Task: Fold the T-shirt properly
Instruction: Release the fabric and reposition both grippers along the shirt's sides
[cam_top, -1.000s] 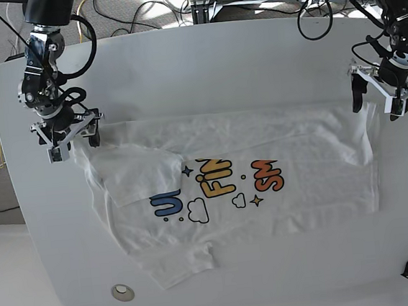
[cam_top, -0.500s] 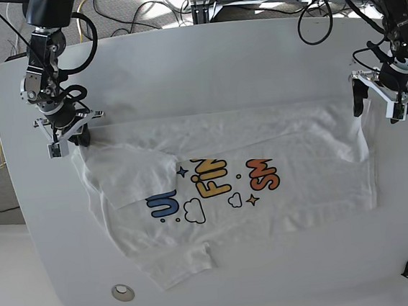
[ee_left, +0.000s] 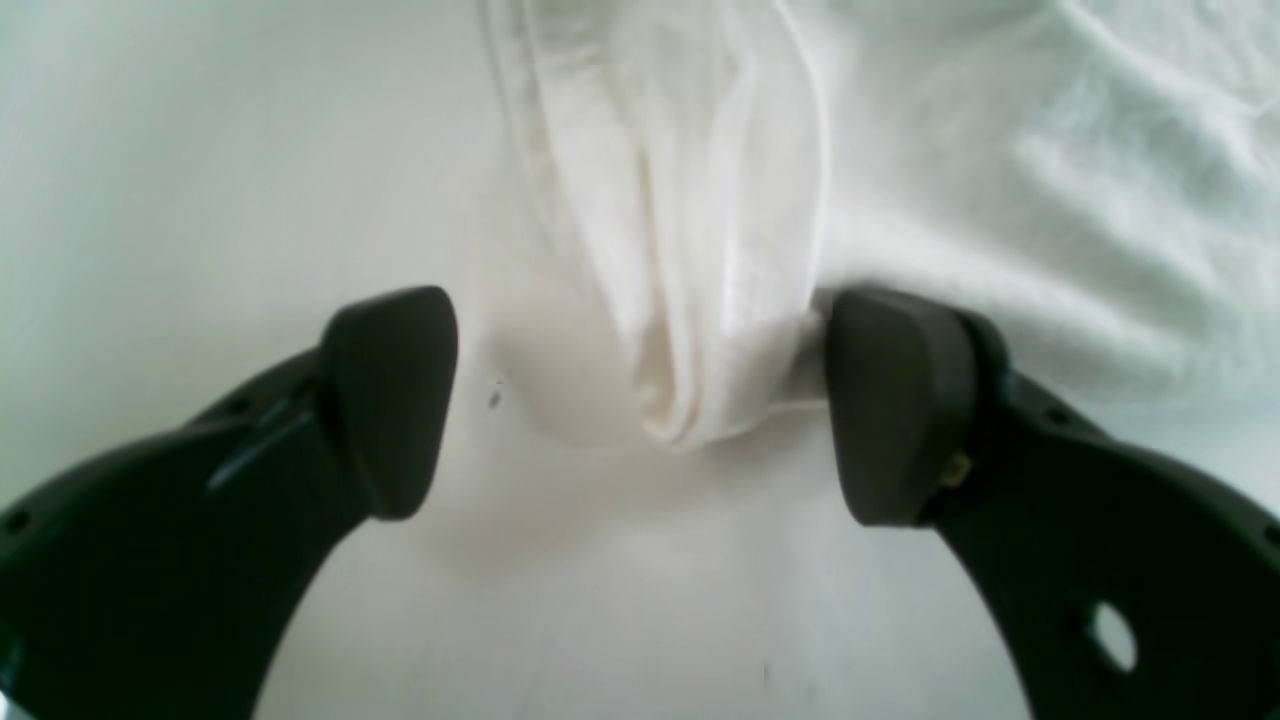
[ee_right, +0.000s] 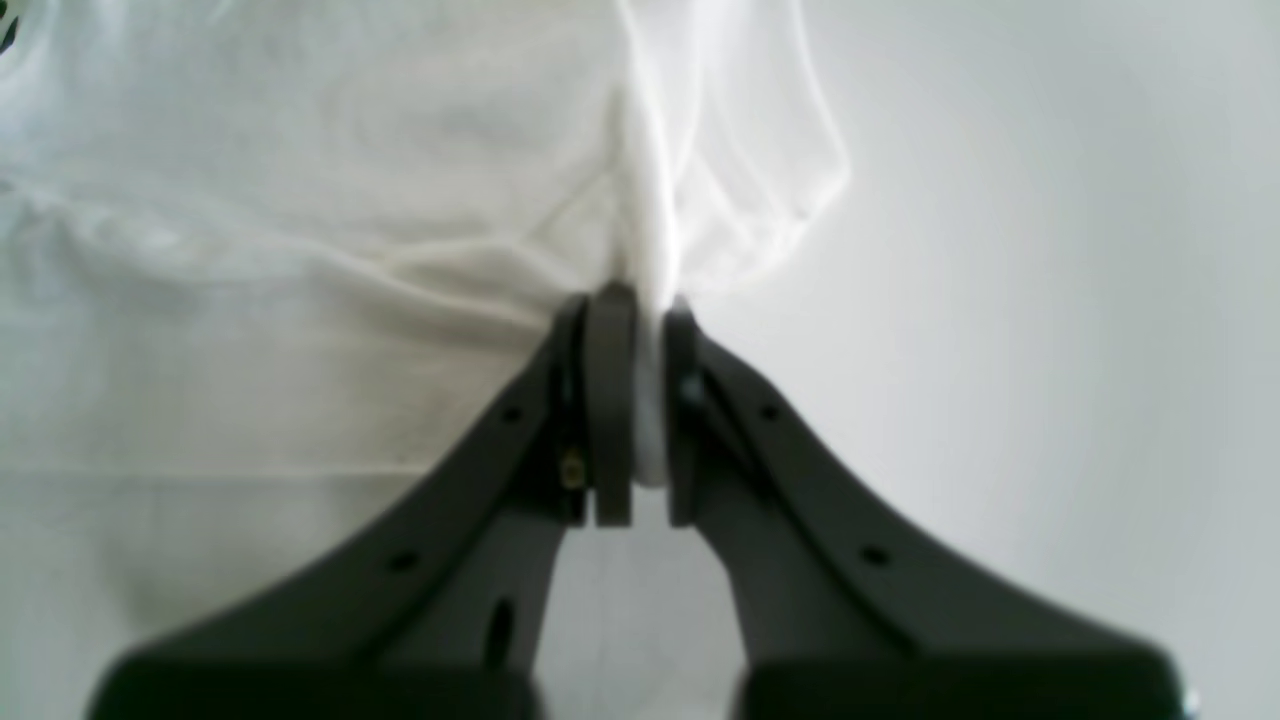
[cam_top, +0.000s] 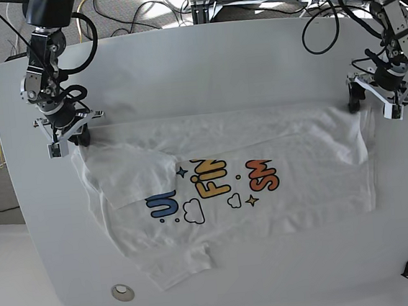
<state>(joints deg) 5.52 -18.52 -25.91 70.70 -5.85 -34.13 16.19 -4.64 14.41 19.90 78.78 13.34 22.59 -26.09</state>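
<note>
White cotton: the T-shirt (cam_top: 229,187) lies rumpled on the white table (cam_top: 202,59), long axis running straight from one pincer to the other, print facing up, one sleeve folded over its chest. A round metal fitting (cam_top: 121,292) sits near the table's front edge, clear of the cloth. Right gripper (ee_right: 640,400) pressed together, pinching a shirt corner between its pads. Left gripper (ee_left: 640,400) spread wide, a bunched fold between its fingers, touching one pad (ee_left: 890,400).

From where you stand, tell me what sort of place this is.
Probably a robotics lab or test bench. A white rounded table carries two mounted arms, loose cables trail over the floor behind it, and a printed T-shirt lies spread out as the workpiece.
</note>
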